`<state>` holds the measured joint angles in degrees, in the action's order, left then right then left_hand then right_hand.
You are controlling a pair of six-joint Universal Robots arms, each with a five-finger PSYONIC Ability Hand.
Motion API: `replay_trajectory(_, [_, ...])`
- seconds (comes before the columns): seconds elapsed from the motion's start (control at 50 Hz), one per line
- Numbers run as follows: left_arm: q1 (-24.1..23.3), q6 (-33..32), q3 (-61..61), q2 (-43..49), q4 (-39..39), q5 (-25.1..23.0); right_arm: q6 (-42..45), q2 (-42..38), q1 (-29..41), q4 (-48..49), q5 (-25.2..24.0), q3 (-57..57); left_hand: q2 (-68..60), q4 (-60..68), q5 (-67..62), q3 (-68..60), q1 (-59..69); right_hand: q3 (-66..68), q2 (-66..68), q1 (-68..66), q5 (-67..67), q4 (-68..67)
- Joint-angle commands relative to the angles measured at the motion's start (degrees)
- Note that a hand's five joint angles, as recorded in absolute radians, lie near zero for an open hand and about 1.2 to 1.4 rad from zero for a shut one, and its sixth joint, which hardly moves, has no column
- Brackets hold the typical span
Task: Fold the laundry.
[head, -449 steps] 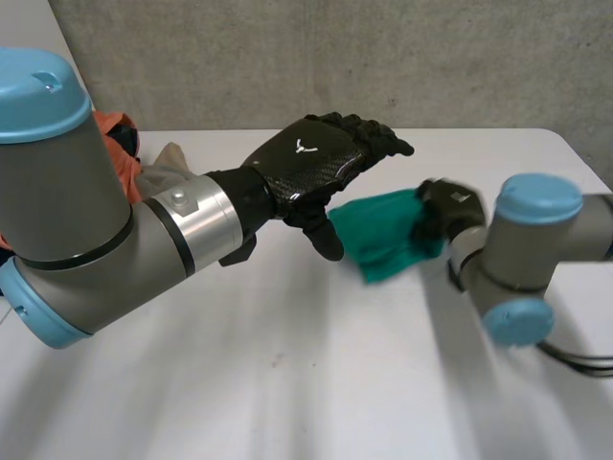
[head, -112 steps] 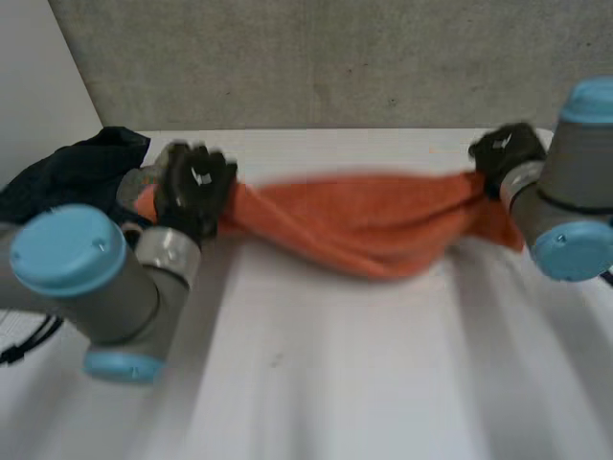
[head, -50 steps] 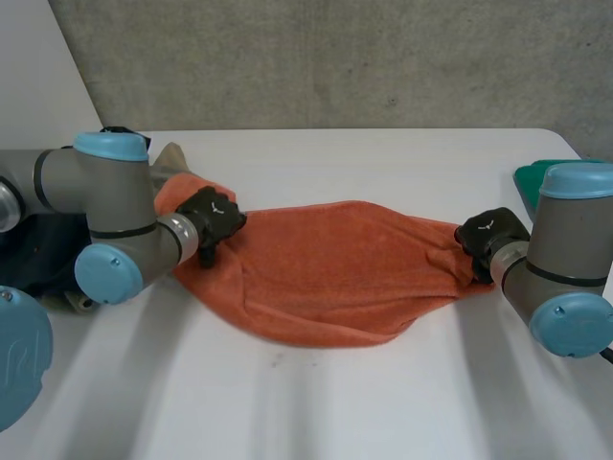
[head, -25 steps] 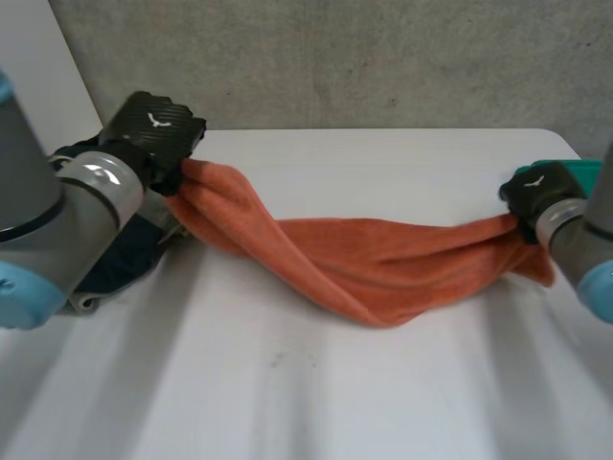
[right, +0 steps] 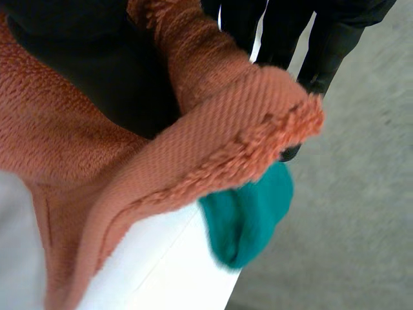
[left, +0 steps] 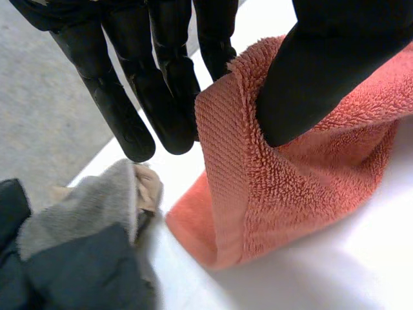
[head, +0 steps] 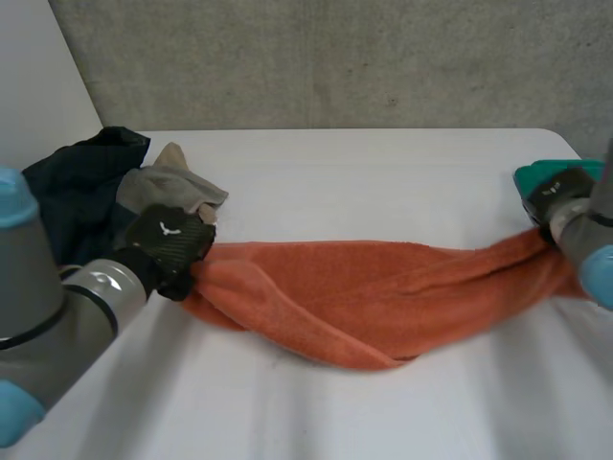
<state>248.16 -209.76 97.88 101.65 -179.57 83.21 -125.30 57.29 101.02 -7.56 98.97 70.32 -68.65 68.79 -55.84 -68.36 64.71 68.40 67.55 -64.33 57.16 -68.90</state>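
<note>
White surface (head: 364, 163): long, running left to right; carries everything listed below.

Orange towel (head: 383, 302): terry, strung across the near middle of the surface from the left hand (head: 170, 251) to the right hand (head: 565, 196). It is twisted along its length like a rope, and its sagging middle rests on the surface. Step in hand, as I read it: opening the towel out flat before any fold. To do that well, the twist probably wants undoing first by turning one end back over. Both ends should then be kept level, drawn gently apart and lowered so the cloth lands spread, not bunched.

Dark garment (head: 67, 187): heaped at the far left edge, unfolded.

Grey-beige cloth (head: 177, 182): crumpled against the dark garment, just beyond the left hand.

Left hand: at the towel's left end. The thumb is pressed onto the pile with straight fingers (left: 164, 103) behind the hem, pinching the cloth between them.

Right hand: at the towel's right end. The edge is draped over it and nipped between thumb and fingers (right: 326, 39).

Green cloth (head: 533, 177): at the far right edge, just beyond the right hand.
</note>
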Motion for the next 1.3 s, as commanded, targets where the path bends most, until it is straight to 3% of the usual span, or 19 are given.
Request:
replay_trajectory(0.02, [-1.01,0.49,-3.22,3.82,-2.80,0.20,-4.67,-8.85,2.16,11.41,-0.71,-7.91,-11.35,11.21,-14.16,-11.64,15.29,-24.04,-23.18,19.97,-22.80,24.54])
replay_trajectory(0.06, [-1.01,0.49,-4.45,3.82,-3.07,0.46,-6.61,-9.91,2.16,13.70,-0.80,-9.14,-11.35,11.21,-14.16,-11.64,15.29,-58.31,-57.46,54.24,-57.07,58.82])
replay_trajectory(0.16, [-1.01,0.58,-6.30,3.73,-3.07,0.64,-12.15,-10.18,1.37,16.88,-0.98,-10.91,-11.35,11.21,-14.16,-11.64,15.29,-58.40,-57.55,54.33,-57.16,58.90])
replay_trajectory(0.24, [-1.01,0.75,-7.00,3.55,-3.07,0.64,-14.09,-5.97,0.93,15.39,-1.59,-8.37,-11.35,11.21,-14.16,-11.64,15.29,-58.40,-57.55,54.33,-57.16,58.90])
replay_trajectory(0.34, [-1.10,1.89,-7.00,3.55,-3.07,0.64,-13.13,7.80,-0.47,7.07,-7.20,1.89,-11.35,11.21,-14.16,-11.64,15.29,-58.40,-57.55,54.33,-57.16,58.90])
replay_trajectory(0.42, [-1.10,2.42,-7.09,3.47,-3.07,0.46,-12.69,12.57,-2.22,-0.84,-11.86,7.00,-11.35,11.21,-14.16,-11.64,15.29,-58.40,-57.55,54.33,-57.16,58.90])
replay_trajectory(0.54, [-1.19,2.42,-7.53,3.47,-3.07,0.55,-12.51,13.11,-5.83,-8.34,-14.95,9.22,-11.35,11.21,-14.16,-11.64,15.29,-57.66,-56.81,53.59,-56.42,58.16])
replay_trajectory(0.58, [-1.19,2.42,-7.71,3.29,-3.07,0.55,-12.42,12.41,-7.15,-7.91,-15.04,7.99,-11.35,11.21,-14.16,-11.64,15.29,-38.39,-37.53,34.32,-37.15,38.89])
replay_trajectory(0.62, [-1.19,2.42,-8.32,3.20,-3.07,0.55,-12.42,11.80,-8.20,-6.86,-15.04,6.85,-11.35,11.21,-14.16,-11.64,15.29,-31.59,-30.73,27.52,-30.35,32.09])
replay_trajectory(0.66, [-1.19,2.68,-9.02,3.03,-3.07,0.72,-12.94,9.96,-9.70,-4.40,-14.86,4.39,-11.35,11.21,-14.16,-11.64,15.29,-36.92,-36.06,32.85,-35.68,37.42])
replay_trajectory(0.7, [-1.19,3.04,-9.46,2.85,-2.89,0.81,-13.82,8.73,-10.40,-3.17,-14.95,2.72,-11.35,11.21,-14.16,-11.64,15.29,-56.35,-55.49,52.28,-55.11,56.85])
replay_trajectory(0.72, [-1.27,3.30,-9.64,2.59,-2.81,0.81,-14.26,7.24,-10.58,-1.94,-15.13,0.98,-11.35,11.21,-14.16,-11.64,15.29,-58.40,-57.55,54.33,-57.16,58.90])
replay_trajectory(0.98, [-1.10,13.49,-12.45,-7.51,-2.45,0.64,-21.47,1.86,-13.22,-0.26,-13.46,-7.31,-11.35,11.21,-14.16,-11.64,15.29,-58.40,-57.55,54.33,-57.16,58.90])
replay_trajectory(1.08, [-1.27,15.60,-13.50,-10.15,-2.45,0.64,-21.57,8.60,-12.52,-2.27,-15.82,1.28,-11.35,11.21,-14.16,-11.64,15.29,-48.41,-47.55,44.34,-47.17,48.91])
replay_trajectory(1.22, [-2.41,17.27,-15.88,-10.95,-2.45,0.72,-23.58,20.23,-6.90,-8.78,-22.06,15.09,-11.35,11.21,-14.16,-11.64,15.29,-50.40,-49.55,46.33,-49.17,50.91])
replay_trajectory(1.3, [-3.73,18.33,-17.72,-10.95,-2.19,0.72,-33.67,20.76,-3.03,-5.98,-24.18,22.22,-11.35,11.21,-14.16,-11.64,15.29,-50.75,-49.89,46.68,-49.51,51.25])
